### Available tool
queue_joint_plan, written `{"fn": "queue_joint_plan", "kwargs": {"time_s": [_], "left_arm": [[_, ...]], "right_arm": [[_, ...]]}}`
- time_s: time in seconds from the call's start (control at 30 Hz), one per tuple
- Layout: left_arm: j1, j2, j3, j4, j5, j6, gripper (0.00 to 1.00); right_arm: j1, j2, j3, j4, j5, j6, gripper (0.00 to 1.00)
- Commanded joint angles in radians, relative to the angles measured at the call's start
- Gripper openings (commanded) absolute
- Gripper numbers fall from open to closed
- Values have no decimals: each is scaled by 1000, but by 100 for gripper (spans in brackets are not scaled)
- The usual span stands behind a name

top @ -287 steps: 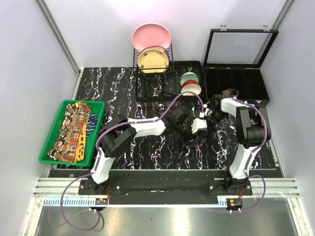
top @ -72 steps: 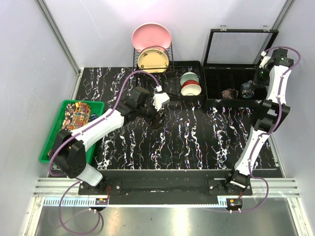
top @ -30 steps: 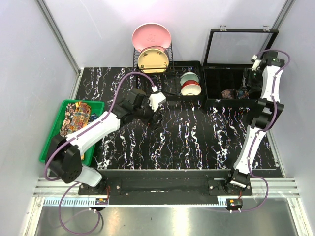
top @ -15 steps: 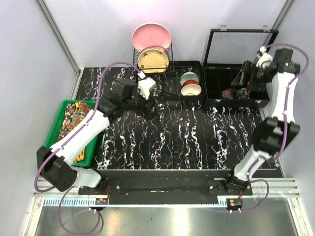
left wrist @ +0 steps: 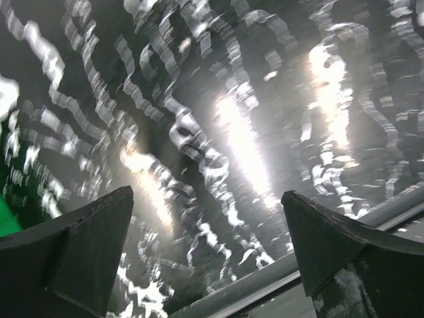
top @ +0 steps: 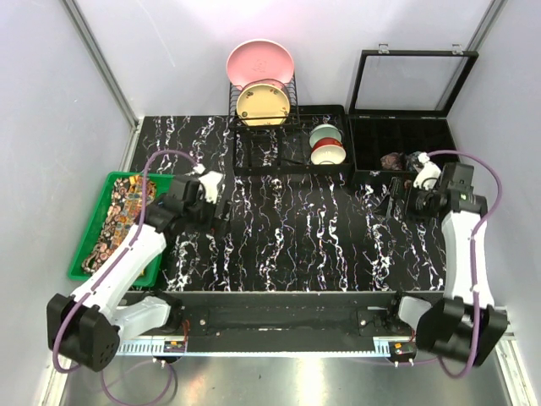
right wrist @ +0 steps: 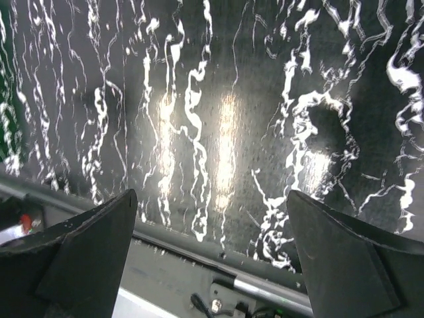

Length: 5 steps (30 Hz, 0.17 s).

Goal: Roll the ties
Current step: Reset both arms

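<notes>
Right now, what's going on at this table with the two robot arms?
It's a tie-rolling job, caught between ties. Two rolled ties sit in the black case at the back right, and the unrolled ties lie piled in the green bin on the left. Neither arm holds anything: the left pincer hovers open over the table beside the bin, and the right pincer hangs open just in front of the case.

White arm links (top: 127, 260) with black joints (top: 80, 337); purple cables (top: 166, 153) looping alongside; dark, wedge-shaped tool fingers (left wrist: 79, 258).
</notes>
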Motion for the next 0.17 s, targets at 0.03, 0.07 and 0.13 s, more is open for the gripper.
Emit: {"fn": "queue_joint_plan", "kwargs": {"time_s": [0.03,0.07,0.13], "left_arm": [[44,-99,-33,48,-79,-17,99],[45,-106,-29,50,-103,-17,99],[45,-111,-16,58,-123,-11,99]], "right_arm": [[1,-171,-39,114,27,27,100],[3,-179,-40,116,29,29,100],[3,-192,-40,117,53,36,100]]}}
